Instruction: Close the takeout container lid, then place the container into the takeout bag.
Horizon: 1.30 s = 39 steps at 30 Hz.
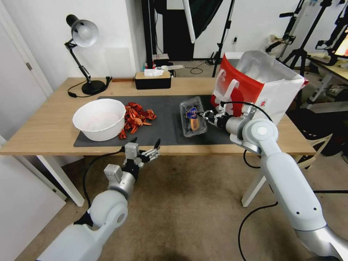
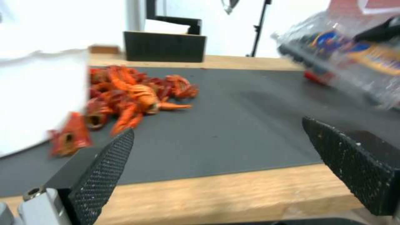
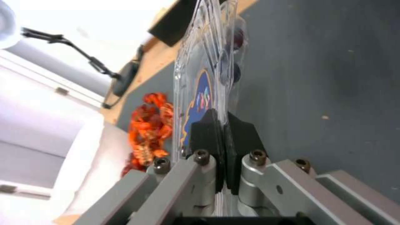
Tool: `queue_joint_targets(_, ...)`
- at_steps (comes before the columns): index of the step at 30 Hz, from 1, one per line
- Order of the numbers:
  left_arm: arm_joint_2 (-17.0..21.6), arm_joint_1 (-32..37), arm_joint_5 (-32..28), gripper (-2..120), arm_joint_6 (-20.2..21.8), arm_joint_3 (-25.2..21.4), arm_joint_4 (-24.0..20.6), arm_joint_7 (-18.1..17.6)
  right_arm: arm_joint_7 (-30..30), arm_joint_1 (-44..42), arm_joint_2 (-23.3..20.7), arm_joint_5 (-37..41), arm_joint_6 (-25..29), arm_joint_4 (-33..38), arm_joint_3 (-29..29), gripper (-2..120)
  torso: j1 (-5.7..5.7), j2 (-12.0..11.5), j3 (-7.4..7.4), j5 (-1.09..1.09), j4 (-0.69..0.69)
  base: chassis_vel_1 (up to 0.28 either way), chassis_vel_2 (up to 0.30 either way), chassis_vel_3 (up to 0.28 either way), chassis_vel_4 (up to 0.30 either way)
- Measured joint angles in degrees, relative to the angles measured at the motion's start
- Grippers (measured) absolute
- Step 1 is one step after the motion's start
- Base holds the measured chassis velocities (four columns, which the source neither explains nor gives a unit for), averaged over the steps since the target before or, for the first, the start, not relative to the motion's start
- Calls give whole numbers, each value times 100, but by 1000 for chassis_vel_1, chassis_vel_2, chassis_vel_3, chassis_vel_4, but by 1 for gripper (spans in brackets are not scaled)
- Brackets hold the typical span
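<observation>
Right gripper (image 1: 201, 115) clamped on the right-hand edge of the takeout container (image 1: 193, 116), about midway along that edge. In the right wrist view the two black pads (image 3: 208, 131) are pressed together with the thin clear plastic rim pinched between them.

Takeout container sits over the dark mat (image 1: 163, 123), right of centre, just left of the takeout bag (image 1: 253, 87). Lid (image 3: 196, 78) is down on the berry half; both halves lie face to face. Long axis runs near to far, far end tipped slightly to the left. In the left wrist view the container (image 2: 346, 59) appears tilted, with a shadow on the mat below it; whether any corner touches the mat cannot be told. Dark berries and a blue-and-orange label visible through the plastic.

Takeout bag stands upright at the far right of the table (image 1: 47, 127), mouth open, foil lining showing, red side with white handle facing the container.

Left gripper (image 1: 146, 142) held off the near edge of the table, fingers spread wide, nothing between them, pointing toward the mat.

White bowl (image 1: 99, 119) on the left end of the mat; red crayfish pile (image 1: 136, 117) just right of it, touching its side. Desk lamp (image 1: 83, 54) and black tissue box (image 1: 152, 79) along the far edge.
</observation>
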Motion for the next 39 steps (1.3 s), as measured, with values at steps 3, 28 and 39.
queue_joint_targets(3, -60, 173, 228, 100, -82, -49, -32, -116, -145, -59, -30, -2, 74, 168, 10, 0, 0, 0, 0, 1, 0, 0, 0, 0, 0)
queue_joint_targets(28, -428, 804, 597, 100, -323, -285, -153, -191, -179, 1474, -367, 681, 846, 362, 399, 0, 0, 0, 1, 0, 0, 0, 0, 0, 0)
queue_joint_targets(39, -466, 839, 597, 100, -343, -283, -150, -183, -2, 2248, -627, 822, 1082, -452, 690, 0, 0, 0, 1, 1, 0, 0, 0, 0, 0)
